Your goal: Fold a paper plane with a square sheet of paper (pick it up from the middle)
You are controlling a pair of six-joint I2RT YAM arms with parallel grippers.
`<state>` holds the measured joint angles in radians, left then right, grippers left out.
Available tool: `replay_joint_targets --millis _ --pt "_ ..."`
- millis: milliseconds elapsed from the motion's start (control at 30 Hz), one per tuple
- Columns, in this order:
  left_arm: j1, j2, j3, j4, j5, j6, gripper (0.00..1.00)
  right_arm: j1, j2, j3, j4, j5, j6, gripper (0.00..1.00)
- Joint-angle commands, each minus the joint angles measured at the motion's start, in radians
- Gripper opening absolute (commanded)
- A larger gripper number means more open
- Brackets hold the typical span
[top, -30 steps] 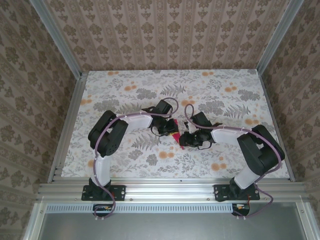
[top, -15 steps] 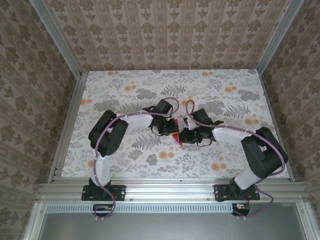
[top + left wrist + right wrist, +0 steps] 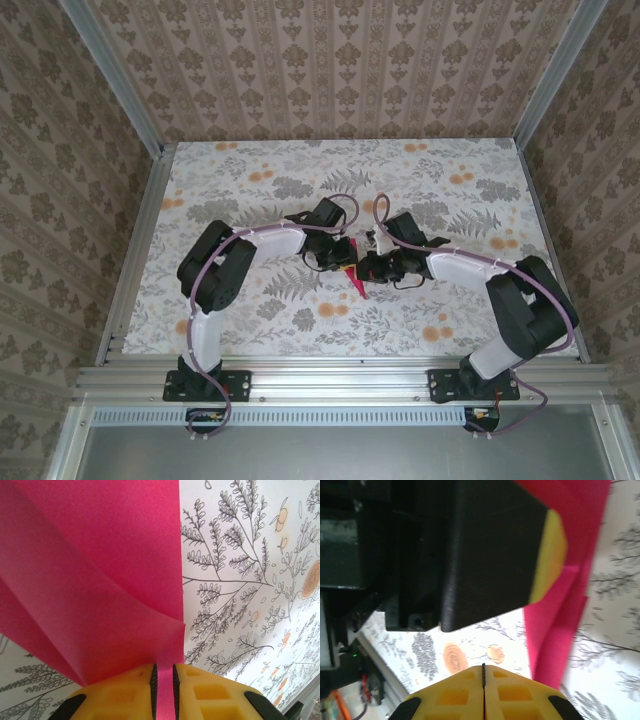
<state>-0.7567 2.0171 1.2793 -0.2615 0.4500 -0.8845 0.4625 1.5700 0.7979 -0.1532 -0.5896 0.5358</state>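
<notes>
The magenta-pink square sheet of paper (image 3: 356, 281) is folded into layers with a narrow point, and it hangs just above the table between the two arms. My left gripper (image 3: 345, 262) is shut on its edge. In the left wrist view the paper (image 3: 100, 580) runs down between the yellow fingers of the left gripper (image 3: 163, 672). My right gripper (image 3: 366, 268) is right beside it, shut with nothing between its pads. In the right wrist view the right gripper (image 3: 483, 670) sits left of the paper (image 3: 565, 610), below the left gripper's black body (image 3: 485, 555).
The table (image 3: 250, 170) has a white cloth printed with grey leaves and orange flowers. Patterned walls and aluminium rails (image 3: 135, 260) enclose it on three sides. Both arms meet at the table's middle, with open cloth behind them and to both sides.
My right gripper has shut and risen a little, still beside the left gripper and the paper. The paper's point now hangs lower. The left gripper has kept its grip.
</notes>
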Motion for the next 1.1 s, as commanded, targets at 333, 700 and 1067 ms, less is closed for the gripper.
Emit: replay_joint_targets --millis 333,700,1067 --pt "0.002 0.025 0.028 -0.036 0.015 0.036 0.19 -0.019 0.152 0.048 -0.071 0.021 -0.033 0.07" --pt "0.003 0.032 0.035 -0.046 0.01 0.045 0.19 -0.057 0.217 -0.035 0.01 -0.029 -0.012 0.08" --pt "0.005 0.04 0.046 -0.057 0.009 0.051 0.19 -0.068 0.094 -0.063 0.012 -0.134 -0.001 0.09"
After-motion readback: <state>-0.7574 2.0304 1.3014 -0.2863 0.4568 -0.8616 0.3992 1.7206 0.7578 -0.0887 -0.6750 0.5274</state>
